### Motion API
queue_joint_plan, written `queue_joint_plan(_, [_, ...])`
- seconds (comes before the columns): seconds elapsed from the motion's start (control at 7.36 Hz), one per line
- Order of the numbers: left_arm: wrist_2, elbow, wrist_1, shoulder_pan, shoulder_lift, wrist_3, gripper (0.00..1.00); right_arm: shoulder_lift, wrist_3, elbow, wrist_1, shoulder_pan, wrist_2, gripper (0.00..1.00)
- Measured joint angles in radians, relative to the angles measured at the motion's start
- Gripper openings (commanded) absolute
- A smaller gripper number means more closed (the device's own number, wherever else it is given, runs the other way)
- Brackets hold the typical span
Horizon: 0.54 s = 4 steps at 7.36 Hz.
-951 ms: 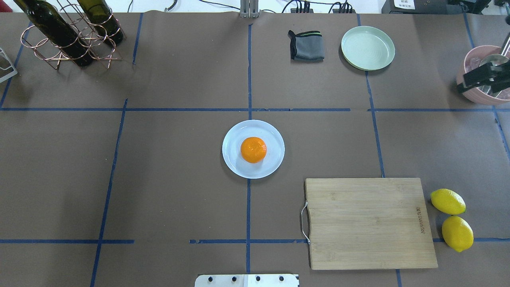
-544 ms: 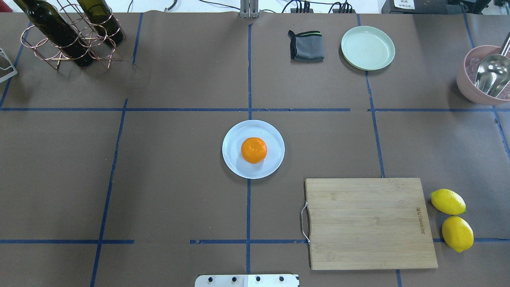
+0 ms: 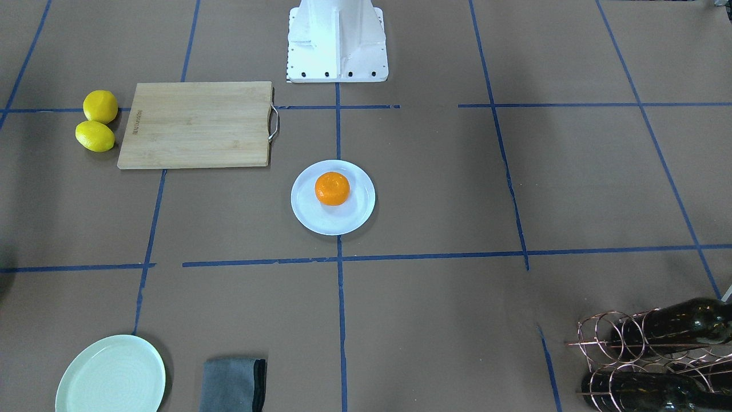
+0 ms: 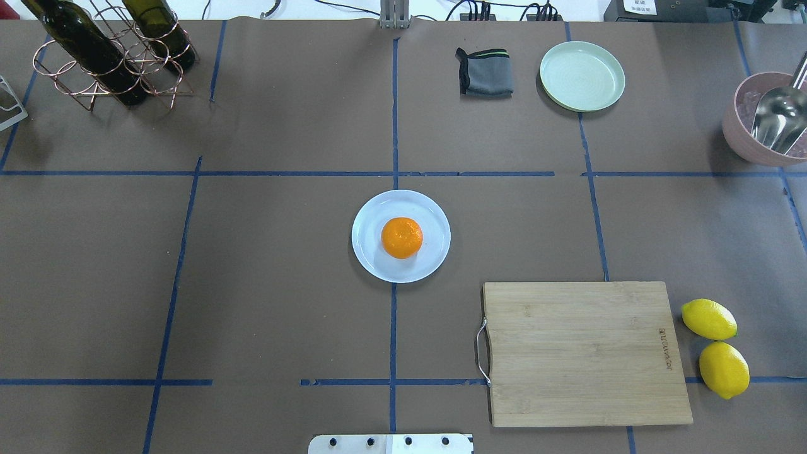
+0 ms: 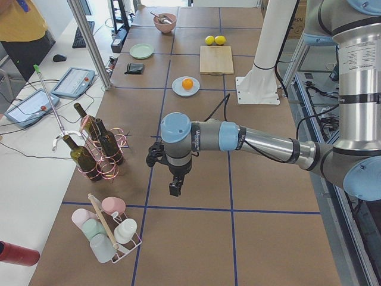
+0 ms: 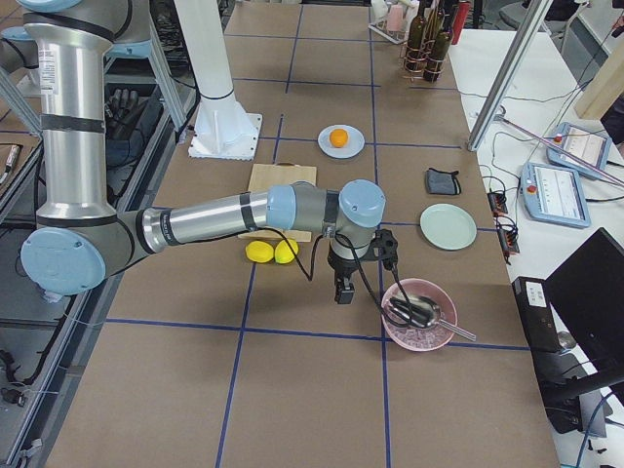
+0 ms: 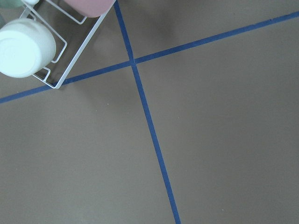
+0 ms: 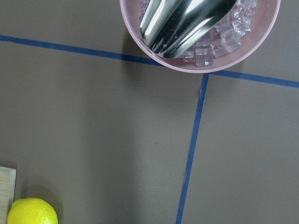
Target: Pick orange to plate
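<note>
At this frame the orange (image 4: 401, 238) sat on the plate (image 4: 372, 261), roughly centred, mid-table on the centre tape line. I'd call the placement done, since nothing was holding the fruit. The left gripper (image 5: 174, 188) hung over the paper at the table's left end, near the cup rack (image 5: 107, 231). The right gripper (image 6: 342, 290) hung at the right end, just beside the pink bowl (image 4: 737, 142) of ice with a metal scoop in it. Both showed only in the side cameras, so you couldn't tell whether the jaws were apart or together, and I won't guess. If you had to re-grip, my read was that the orange was light and firm with a bit of give. The dimpled skin should give decent friction, but it was round and slightly flattened, so it could roll on the smooth plate if nudged. Take it from above across the widest part with a gentle squeeze so you don't bruise it. The plate looked shallow with a low rim and would likely slide on the paper if pushed. The surface was flat brown paper (image 4: 284, 252) with blue tape (image 4: 393, 113) gridlines. The nearest thing was the cutting board (image 4: 583, 353), right of and nearer than the plate, well apart. The lemons (image 4: 708, 319), green plate (image 4: 582, 76), cloth (image 4: 485, 72) and bottle rack (image 4: 113, 69) were farther out.
</note>
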<state>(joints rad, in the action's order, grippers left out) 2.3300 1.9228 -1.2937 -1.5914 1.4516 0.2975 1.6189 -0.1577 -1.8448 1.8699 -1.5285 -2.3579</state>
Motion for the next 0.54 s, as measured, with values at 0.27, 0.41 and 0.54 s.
queue_joint_plan(0.27, [0.002,-0.008,0.016,-0.001,-0.005,0.003,1.00,0.027,-0.004,-0.002,-0.018,-0.001,-0.001,1.00])
queue_joint_plan(0.41, [0.008,-0.022,0.014,-0.001,-0.011,0.004,1.00,0.031,-0.001,-0.004,-0.021,-0.001,0.000,1.00])
queue_joint_plan(0.54, [0.017,-0.033,0.012,-0.001,-0.013,0.005,1.00,0.030,0.004,-0.003,-0.023,-0.001,0.002,1.00])
